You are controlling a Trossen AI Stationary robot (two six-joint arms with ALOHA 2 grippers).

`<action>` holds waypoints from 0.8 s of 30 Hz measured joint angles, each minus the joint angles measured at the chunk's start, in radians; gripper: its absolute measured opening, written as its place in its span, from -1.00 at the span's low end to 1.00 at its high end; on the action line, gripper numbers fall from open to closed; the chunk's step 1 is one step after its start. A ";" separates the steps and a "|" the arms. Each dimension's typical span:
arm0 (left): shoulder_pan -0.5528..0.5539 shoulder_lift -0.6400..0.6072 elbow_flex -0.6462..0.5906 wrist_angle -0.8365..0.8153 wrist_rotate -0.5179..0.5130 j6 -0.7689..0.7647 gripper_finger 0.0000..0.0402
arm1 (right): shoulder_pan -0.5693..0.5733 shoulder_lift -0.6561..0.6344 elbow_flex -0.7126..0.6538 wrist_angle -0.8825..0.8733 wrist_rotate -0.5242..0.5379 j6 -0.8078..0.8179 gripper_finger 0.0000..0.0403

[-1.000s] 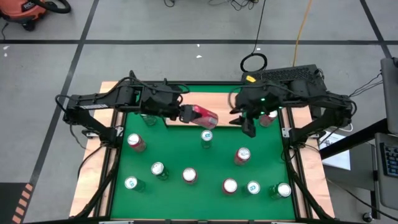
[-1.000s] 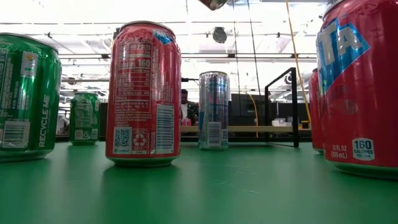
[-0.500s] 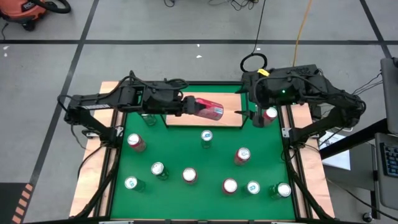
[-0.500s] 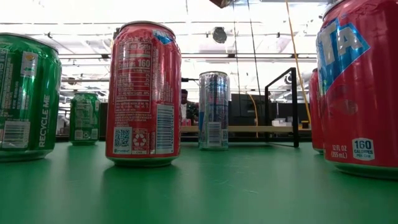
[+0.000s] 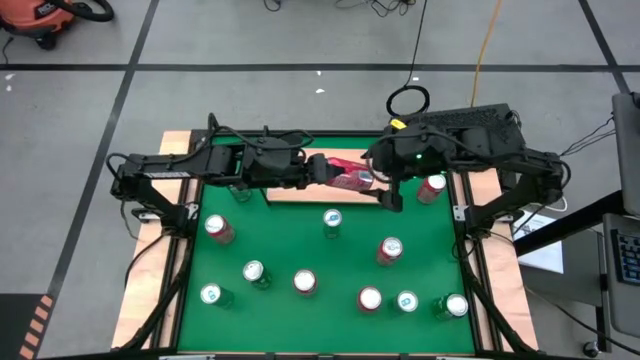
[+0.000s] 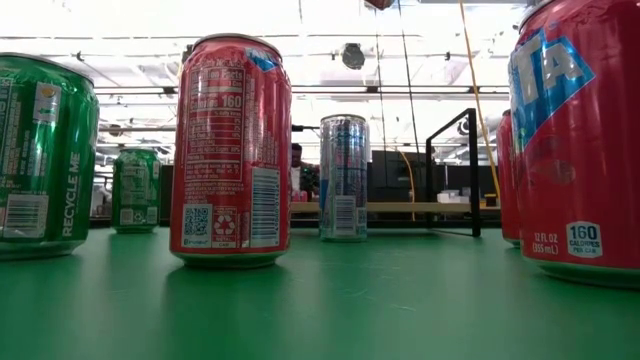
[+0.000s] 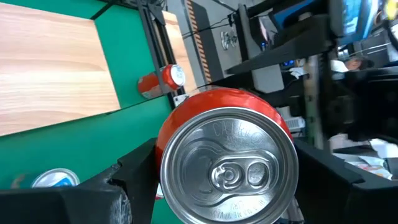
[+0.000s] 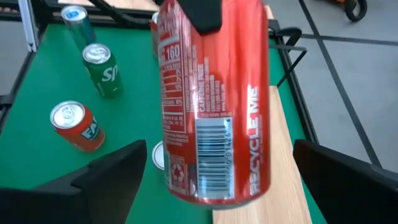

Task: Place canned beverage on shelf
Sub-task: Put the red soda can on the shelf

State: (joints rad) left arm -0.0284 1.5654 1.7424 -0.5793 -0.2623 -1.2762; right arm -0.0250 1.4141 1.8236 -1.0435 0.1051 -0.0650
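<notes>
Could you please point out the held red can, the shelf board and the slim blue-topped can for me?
Red can [image 8: 211, 106]: right wrist view, its printed side.
Shelf [image 7: 50, 68]: left wrist view, bare wood surface.
Slim blue-topped can [image 5: 332, 218]: high view, its lid.

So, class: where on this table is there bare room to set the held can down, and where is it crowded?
The shelf board is bare on its left part, beside the red can held by the left gripper. The green mat mid-table has gaps; its near edge is crowded with cans.
</notes>
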 joint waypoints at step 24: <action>0.022 0.000 0.000 -0.006 0.064 0.086 0.49 | 0.000 0.089 0.000 0.018 -0.005 0.080 0.41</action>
State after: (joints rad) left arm -0.0061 1.5654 1.7424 -0.5852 -0.1983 -1.1900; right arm -0.0250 1.5028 1.8236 -1.0257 0.1005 0.0151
